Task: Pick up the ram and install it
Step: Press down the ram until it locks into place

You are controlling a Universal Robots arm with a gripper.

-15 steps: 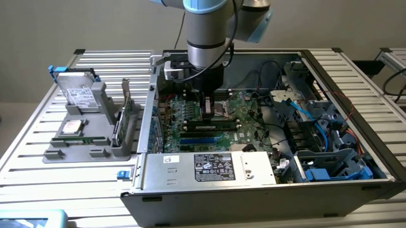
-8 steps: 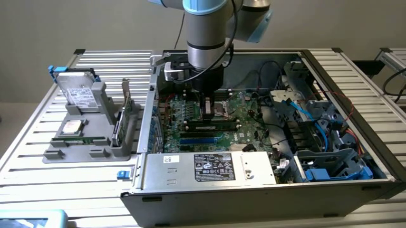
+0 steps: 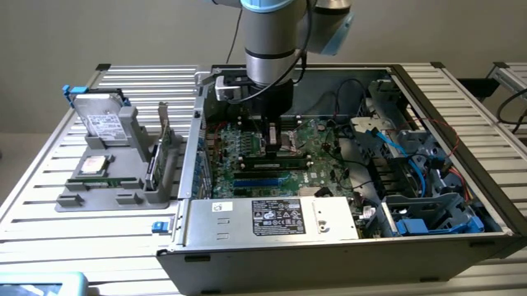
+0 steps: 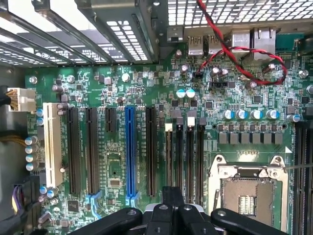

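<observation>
1. My claw [image 3: 268, 140] hangs inside the open computer case [image 3: 461, 243], low over the motherboard [image 3: 247, 154], in the upper middle of the exterior view.
2. In the wrist view my claw [image 4: 171, 215] sits at the bottom edge, its black links spread to either side. A narrow dark piece rises from its middle. It is shut, and has hold of nothing.
3. The ram [image 3: 103, 182] lies flat and lengthwise along the front of the grey holder [image 3: 70, 200], at the left of the exterior view, well apart from my claw.
4. The holder stands on the slatted bench [image 3: 49, 240] just beside the case. It also carries a hard drive [image 3: 103, 120] propped upright at the back, a square chip [image 3: 93, 164] lying flat, and an expansion card [image 3: 162, 145] standing on edge.
5. Another long stick [image 3: 276, 164] sits in a slot on the motherboard, just in front of my claw.
6. The wrist view looks down on the motherboard: a blue slot [image 4: 129, 152] among black ones, and the open processor socket [image 4: 247, 193] at lower right.
7. A red cable [image 4: 230, 49] loops across the top right.
</observation>
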